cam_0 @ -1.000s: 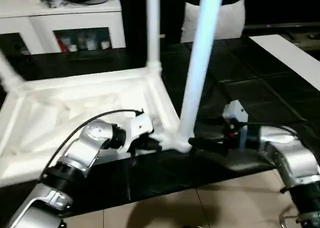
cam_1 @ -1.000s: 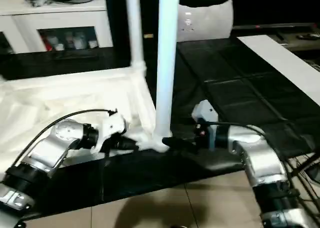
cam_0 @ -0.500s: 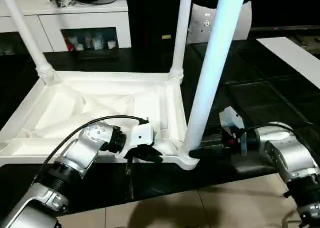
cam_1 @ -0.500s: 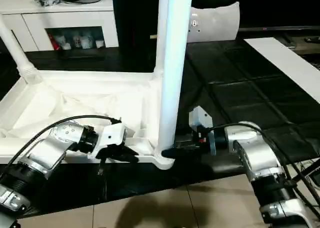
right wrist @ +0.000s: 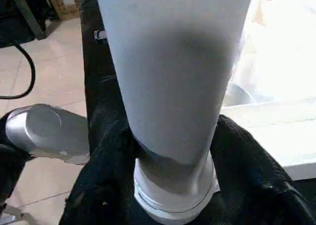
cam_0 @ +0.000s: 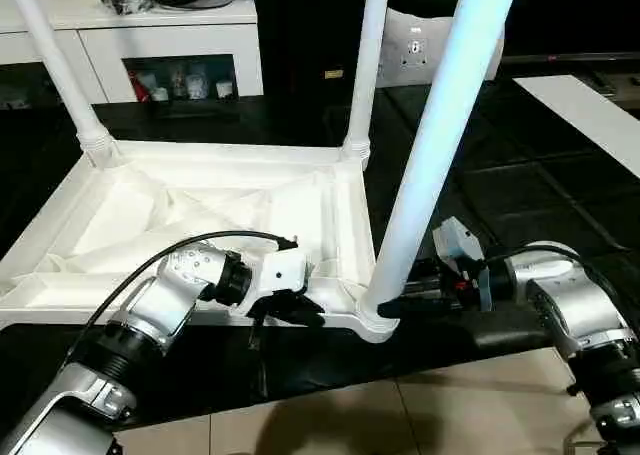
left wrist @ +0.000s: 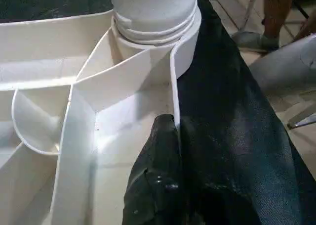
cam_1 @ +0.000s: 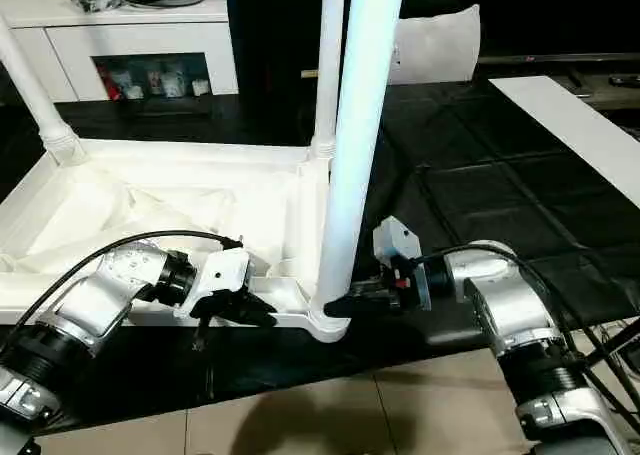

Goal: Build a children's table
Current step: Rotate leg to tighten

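Leg fitting, near corner. The table top (cam_0: 200, 210) lies underside up on a dark mat (cam_0: 330, 360), three legs standing in its sockets. Against the nearest leg (cam_0: 425, 165), the right gripper (cam_0: 392, 301) has its black fingers set around the base just above the socket. The left gripper (cam_0: 298, 310), fingers together, pinches the top's rim just beside that socket. Next move, as judged: twist or press the leg home while the rim is held steady
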Tool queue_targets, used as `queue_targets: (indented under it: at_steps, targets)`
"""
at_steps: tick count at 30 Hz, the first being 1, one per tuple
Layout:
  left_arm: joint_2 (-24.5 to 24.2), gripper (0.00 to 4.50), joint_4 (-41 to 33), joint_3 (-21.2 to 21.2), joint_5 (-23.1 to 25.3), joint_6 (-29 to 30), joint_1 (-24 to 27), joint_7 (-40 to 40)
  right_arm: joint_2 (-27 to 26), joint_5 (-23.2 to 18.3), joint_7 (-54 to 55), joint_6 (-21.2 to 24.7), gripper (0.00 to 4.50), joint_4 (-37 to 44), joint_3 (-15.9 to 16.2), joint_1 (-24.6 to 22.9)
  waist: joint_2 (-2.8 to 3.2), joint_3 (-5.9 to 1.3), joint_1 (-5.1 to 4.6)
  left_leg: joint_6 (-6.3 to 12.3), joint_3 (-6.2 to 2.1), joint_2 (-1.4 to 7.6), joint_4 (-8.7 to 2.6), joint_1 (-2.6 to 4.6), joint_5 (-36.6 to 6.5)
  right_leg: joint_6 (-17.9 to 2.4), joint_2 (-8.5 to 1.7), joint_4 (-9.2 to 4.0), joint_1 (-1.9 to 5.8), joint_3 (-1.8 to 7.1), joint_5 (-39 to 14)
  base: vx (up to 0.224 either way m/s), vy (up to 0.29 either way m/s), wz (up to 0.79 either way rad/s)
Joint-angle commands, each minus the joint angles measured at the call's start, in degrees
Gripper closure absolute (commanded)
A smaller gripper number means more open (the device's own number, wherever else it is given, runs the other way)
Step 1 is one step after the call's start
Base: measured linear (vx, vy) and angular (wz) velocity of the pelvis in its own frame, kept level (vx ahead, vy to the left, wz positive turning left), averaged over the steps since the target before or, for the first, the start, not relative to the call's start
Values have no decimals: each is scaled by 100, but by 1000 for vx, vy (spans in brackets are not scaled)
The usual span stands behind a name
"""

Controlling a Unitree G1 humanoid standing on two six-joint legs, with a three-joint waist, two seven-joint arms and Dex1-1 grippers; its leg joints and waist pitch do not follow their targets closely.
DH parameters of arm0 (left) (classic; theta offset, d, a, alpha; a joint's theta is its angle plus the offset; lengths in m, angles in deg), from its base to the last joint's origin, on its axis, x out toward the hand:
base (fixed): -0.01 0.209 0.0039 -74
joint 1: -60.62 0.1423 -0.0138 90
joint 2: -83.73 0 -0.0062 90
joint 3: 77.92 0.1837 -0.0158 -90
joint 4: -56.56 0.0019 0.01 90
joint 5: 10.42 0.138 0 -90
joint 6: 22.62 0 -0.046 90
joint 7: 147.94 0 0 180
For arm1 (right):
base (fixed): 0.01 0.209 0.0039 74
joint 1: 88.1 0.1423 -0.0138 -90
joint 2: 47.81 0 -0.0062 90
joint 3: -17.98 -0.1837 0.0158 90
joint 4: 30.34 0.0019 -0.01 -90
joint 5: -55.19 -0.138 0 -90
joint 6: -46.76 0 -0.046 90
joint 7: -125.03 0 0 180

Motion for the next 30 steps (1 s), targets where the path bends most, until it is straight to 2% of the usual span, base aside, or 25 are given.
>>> queue_targets:
  at_steps: [1, 4, 5, 7, 9, 10, 11, 12, 13, 14, 15, 16, 17, 18, 19, 20, 21, 22, 23, 24, 25, 26, 27, 28, 30]
  targets:
    - [-44, 450, -28, 126, 113, -75, -142, 156, 2, -105, -198, 62, 260, 42, 103, -22, -10, -448, -16, 503, 63, 105, -391, -62, -437, -677, -214, -336, 489, 313, -1895, 0, 0, 0]
    - [8, 450, -54, 52, 42, 181, -133, 66, -43, -275, -196, 267, 262, 287, 70, -193, -19, -447, -2, 504, 67, 107, -392, -55, -458, -714, -218, -329, 491, 314, -1865, 0, 0, 0]
    - [83, 450, -75, -14, 4, 387, -143, -55, -139, -442, -14, 466, 262, 523, -39, -341, -18, -439, 3, 493, 73, 110, -397, -55, -449, -707, -211, -335, 493, 322, -1862, 0, 0, 0]
    - [107, 450, -89, -39, -13, 457, -145, -94, -177, -495, 63, 540, 262, 611, -73, -389, -21, -439, 23, 469, 72, 103, -400, -48, -517, -667, -220, -358, 487, 309, -1985, 0, 0, 0]
    - [202, 450, -149, -115, -51, 747, -173, -279, -366, -509, 599, 976, 262, 836, -131, -455, -17, -428, 24, 411, 76, 87, -406, -37, -570, -582, -213, -390, 484, 303, -2151, 0, 0, 0]
    - [407, 450, -149, -206, -62, 1151, -277, -616, -801, -371, 1582, 1446, 262, 850, -270, -375, 36, -397, 3, 367, 67, 87, -423, -49, -643, -531, -204, -416, 483, 294, -2268, 0, 0, 0]
    - [444, 450, -141, -220, -60, 1209, -298, -675, -879, -345, 1737, 1485, 262, 832, -299, -353, 18, -390, -20, 325, 73, 75, -421, -47, -643, -484, -192, -435, 477, 293, -2321, 0, 0, 0]
    - [553, 450, -103, -259, -45, 1335, -360, -852, -1081, -304, 2091, 1567, 262, 786, -368, -298, 16, -367, -89, 165, 63, 22, -413, -12, -932, -258, -194, -533, 459, 219, -2921, 0, 0, 0]
    - [595, 450, -94, -275, -34, 1380, -381, -925, -1150, -305, 2208, 1605, 262, 787, -390, -283, 36, -356, -112, 132, 50, -3, -403, -28, -1009, -144, -202, -562, 475, 182, -3110, 0, 0, 0]
    - [595, 450, -94, -275, -34, 1380, -381, -925, -1150, -305, 2208, 1605, 262, 787, -390, -283, 18, -357, -161, 136, 49, -28, -382, -10, -1139, 57, -188, -644, 465, 130, -3367, 0, 0, 0]
    - [863, 450, -17, -387, -31, 1650, -515, -1334, -1512, -145, 2873, 1762, 262, 768, -443, -200, 29, -354, -181, 153, 46, -36, -371, 14, -1192, 110, -192, -676, 450, 113, -3428, 0, 0, 0]
    - [863, 450, -17, -387, -31, 1650, -515, -1334, -1512, -145, 2873, 1762, 262, 768, -443, -200, 49, -300, -276, 163, 48, -46, -357, 12, -1339, 199, -157, -752, 419, 47, -3611, 0, 0, 0]
    - [1071, 450, 57, -479, -32, 1845, -626, -1651, -1811, -32, 3410, 1889, 262, 734, -518, -131, 73, -310, -307, 148, 23, -40, -345, 42, -1464, 250, -168, -781, 432, -10, -3700, 0, 0, 0]
    - [1371, 450, 202, -628, -8, 2067, -795, -2167, -2286, 150, 4310, 2044, 262, 565, -684, 22, 122, -325, -471, 124, -43, 10, -349, 14, -1693, 369, -180, -851, 530, -160, -3625, 0, 0, 0]
    - [1406, 450, 226, -649, -4, 2084, -816, -2234, -2340, 174, 4419, 2051, 262, 534, -704, 44, 159, -326, -528, 112, -76, 65, -372, 8, -1798, 362, -188, -851, 560, -201, -3519, 0, 0, 0]
    - [1477, 450, 280, -694, 5, 2115, -862, -2377, -2449, 224, 4644, 2062, 262, 464, -745, 90, 189, -338, -581, 128, -114, 123, -402, -11, -1920, 354, -197, -832, 622, -228, -3361, 0, 0, 0]
    - [1561, 450, 351, -765, 15, 2158, -917, -2564, -2580, 278, 4946, 2080, 262, 384, -819, 143, 229, -381, -642, 191, -204, 302, -509, -66, -2082, 237, -252, -635, 747, -146, -2689, 0, 0, 0]
    - [1586, 450, 377, -790, 18, 2161, -934, -2628, -2618, 289, 5033, 2083, 262, 354, -843, 160, 213, -369, -667, 188, -187, 278, -529, -66, -1993, 49, -284, -597, 686, -45, -2264, 0, 0, 0]
    - [1785, 450, 583, -986, 43, 2178, -1073, -3119, -2917, 355, 5697, 2038, 262, 103, -1035, 291, 162, -367, -682, 165, -133, 187, -482, -32, -1895, -38, -298, -652, 631, -50, -2332, 0, 0, 0]
    - [1873, 450, 672, -1067, 60, 2174, -1134, -3331, -3027, 406, 5936, 1904, 262, 3, -1077, 332, 123, -377, -689, 122, -50, 16, -383, -15, -1542, -170, -312, -705, 572, -64, -2623, 0, 0, 0]
    - [1950, 450, 748, -1123, 104, 2130, -1178, -3537, -3088, 470, 6051, 1685, 262, -74, -1052, 336, 114, -403, -667, 202, -34, -7, -373, -42, -1211, -242, -318, -685, 581, -51, -2618, 0, 0, 0]
    - [1977, 450, 779, -1130, 145, 2084, -1189, -3623, -3110, 527, 6074, 1513, 227, -116, -1013, 324, 119, -415, -640, 276, -30, 28, -383, -76, -946, -290, -317, -644, 584, -27, -2444, 0, 0, 0]
    - [1984, 450, 783, -1119, 164, 2082, -1183, -3629, -3131, 542, 6102, 1434, 227, -135, -1016, 315, 122, -414, -630, 312, -20, 43, -383, -61, -887, -306, -304, -646, 567, -18, -2392, 0, 0, 0]
    - [2004, 450, 781, -1102, 205, 2102, -1169, -3635, -3197, 585, 6153, 1396, 192, -138, -1069, 311, 123, -426, -609, 367, -19, 57, -382, -67, -756, -355, -301, -610, 571, -7, -2260, 52, -31, 4]
    - [2003, 450, 756, -994, 314, 2113, -1105, -3630, -3277, 664, 6246, 1266, 190, -143, -1159, 288, 114, -466, -573, 444, -24, 68, -374, -112, -419, -481, -300, -503, 595, 33, -1837, 58, -36, 1]
